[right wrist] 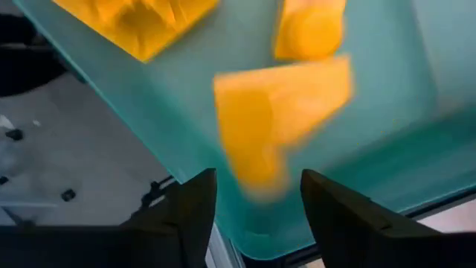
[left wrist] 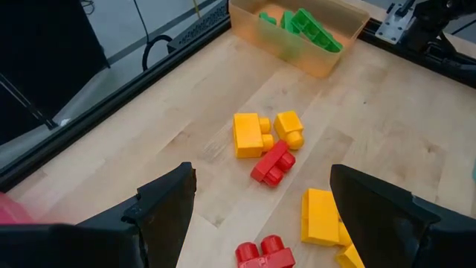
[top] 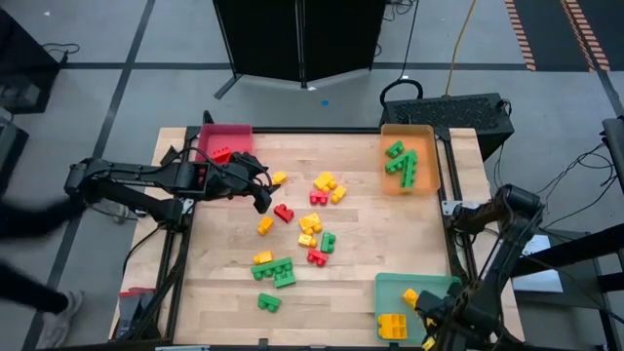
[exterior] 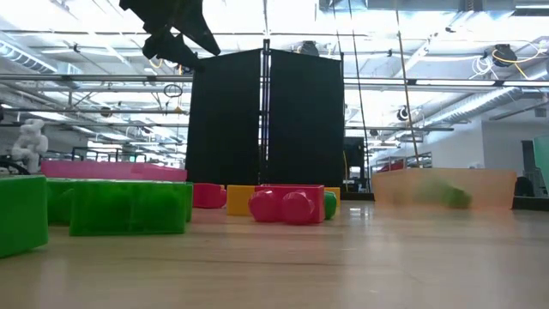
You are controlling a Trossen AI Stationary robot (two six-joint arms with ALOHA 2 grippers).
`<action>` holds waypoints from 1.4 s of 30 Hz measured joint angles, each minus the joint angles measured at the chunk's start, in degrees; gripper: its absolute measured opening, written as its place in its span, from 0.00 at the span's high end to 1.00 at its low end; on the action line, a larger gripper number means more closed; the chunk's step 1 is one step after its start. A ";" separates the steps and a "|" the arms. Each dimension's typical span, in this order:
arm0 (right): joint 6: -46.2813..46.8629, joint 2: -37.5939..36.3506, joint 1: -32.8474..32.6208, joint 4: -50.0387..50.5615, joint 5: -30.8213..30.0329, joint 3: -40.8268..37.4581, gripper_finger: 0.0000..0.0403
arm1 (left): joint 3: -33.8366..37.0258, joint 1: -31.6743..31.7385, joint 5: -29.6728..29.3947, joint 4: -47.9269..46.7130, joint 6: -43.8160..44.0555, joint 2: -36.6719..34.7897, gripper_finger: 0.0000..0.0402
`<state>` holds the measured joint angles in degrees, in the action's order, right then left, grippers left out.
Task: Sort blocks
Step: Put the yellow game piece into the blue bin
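Lower right of the high view: right gripper (top: 435, 314) over the teal tray (top: 392, 285), mostly hidden by its own arm, so its finger spread cannot be read here; yellow blocks (top: 393, 324) lie in that tray. Left centre: left gripper (top: 263, 199), fingers spread, holding nothing, just beside the red tray (top: 234, 131), which holds a red block (top: 221, 154). Upper right: orange tray (top: 392, 181) with green blocks (top: 403, 162). Middle of the table: loose blocks (top: 304, 227) in red, yellow and green, scattered down to the lower centre.

Low view, upper left: a dark gripper hangs above the table, cut off by the frame's top edge. Green block (exterior: 129, 206) at left, cropped at the edge; red block (exterior: 287, 204) at centre; orange tray at right, blurred, its contents only a green smear.

Left wrist view, bottom: two dark fingers (left wrist: 167, 212) set wide apart, empty. Between and beyond them, yellow and red blocks (left wrist: 273, 162) on bare wood; orange tray with green blocks at top centre. One red block is cut by the bottom edge.

Right wrist view, bottom: two dark fingers (right wrist: 197, 212) parted. A blurred yellow block (right wrist: 279, 119) shows just beyond them, apart from both, over the teal tray floor. More yellow blocks at the top are cropped and indistinct.
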<state>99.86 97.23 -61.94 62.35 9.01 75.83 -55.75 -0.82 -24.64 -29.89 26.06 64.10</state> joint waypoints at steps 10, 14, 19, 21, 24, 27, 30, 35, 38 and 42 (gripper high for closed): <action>-1.03 3.73 2.26 -2.88 1.67 -0.02 0.47 | 0.00 0.00 0.00 0.00 0.02 0.00 0.23; -5.01 -1.16 7.21 -0.54 -2.78 -0.02 0.47 | 0.00 0.00 0.04 0.00 0.15 0.00 0.23; -16.90 -10.33 17.63 0.72 -16.08 -0.02 0.47 | 0.00 -0.02 0.48 -0.02 0.20 0.00 0.23; -24.99 -13.21 23.19 1.00 -21.82 0.00 0.47 | 0.00 -0.02 0.50 -0.10 0.20 0.00 0.23; -40.79 -15.27 33.18 0.73 -27.97 0.02 0.47 | -0.01 -0.02 0.52 -0.26 0.22 0.00 0.23; -58.61 -14.57 43.72 -2.87 -29.70 0.00 0.47 | -0.02 0.00 0.57 -0.60 0.22 0.00 0.23; -77.09 -12.30 52.44 -8.65 -27.98 0.00 0.47 | -0.02 0.00 0.59 -1.55 0.24 0.00 0.23; -94.29 -7.59 63.27 -13.38 -20.08 0.00 0.45 | -0.04 0.00 0.59 -3.68 0.31 0.00 0.23; -98.66 -4.71 66.99 -13.62 -16.65 -0.02 0.40 | -0.04 0.00 0.55 -4.24 0.64 0.00 0.23; -101.41 -1.80 69.04 -14.23 -10.70 -0.02 0.36 | -0.04 -0.02 0.52 -4.27 0.61 0.00 0.23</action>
<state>-1.56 95.43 7.10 48.12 -1.68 75.81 -55.79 -0.84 -24.12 -34.16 26.68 64.10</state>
